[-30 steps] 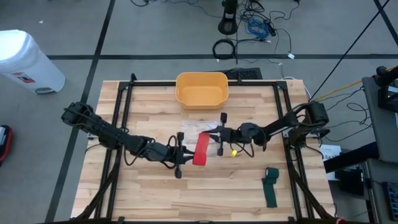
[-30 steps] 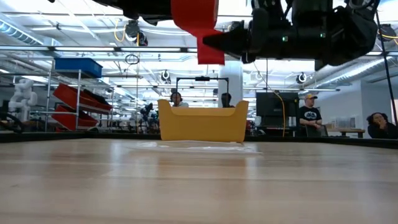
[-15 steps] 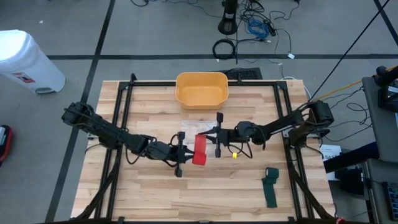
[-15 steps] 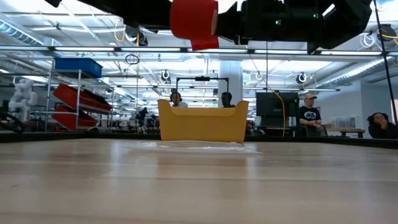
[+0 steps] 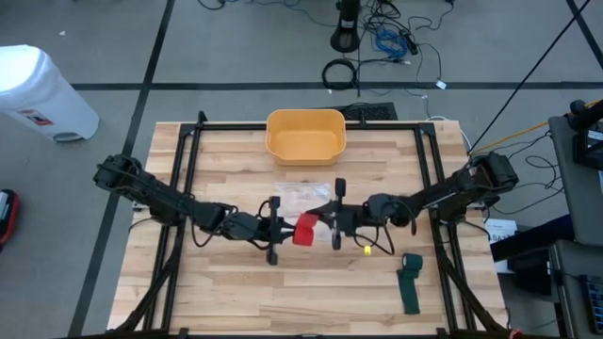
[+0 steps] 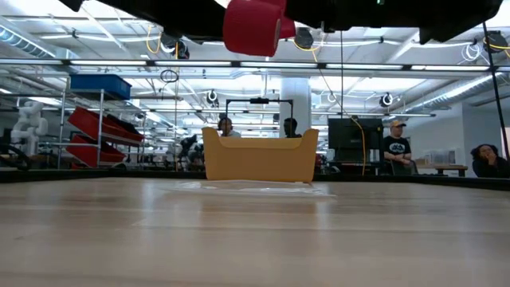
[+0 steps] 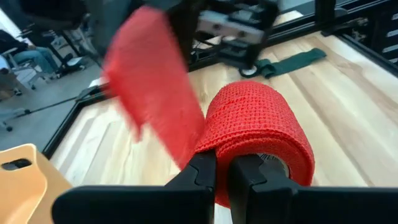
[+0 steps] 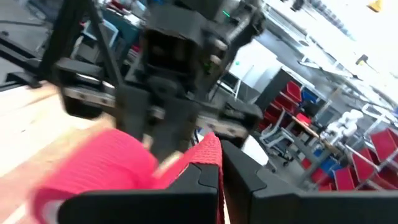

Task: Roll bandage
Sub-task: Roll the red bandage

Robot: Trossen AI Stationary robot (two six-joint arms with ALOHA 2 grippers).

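A red bandage roll (image 5: 306, 229) hangs in the air above the table's middle, between my two grippers; it also shows high in the low view (image 6: 251, 26). My left gripper (image 5: 283, 229) is shut on the roll from the left. My right gripper (image 5: 330, 224) is shut on the roll's short loose tail (image 7: 152, 87) from the right. A green bandage (image 5: 412, 282) lies flat on the table at the near right, and no gripper touches it. My left gripper pinches the near rim of the roll (image 7: 217, 140) between its two fingers (image 7: 202, 177), coming level from the table's left. The roll is lifted clear of the table. My right gripper pinches the free end of the red tail (image 8: 214, 152) between its two fingers (image 8: 249, 180), coming level from the table's right, close beside the roll.
A yellow bin (image 5: 305, 135) stands at the table's far middle, with a clear plastic wrapper (image 5: 306, 193) lying in front of it. Black frame rails (image 5: 184, 188) run along both sides. People sit in the room beyond the table.
The red tail that hung below the roll has been lifted up by my right gripper and is still loose. My right gripper has moved toward the near edge and closer to the roll, still holding the tail's end.
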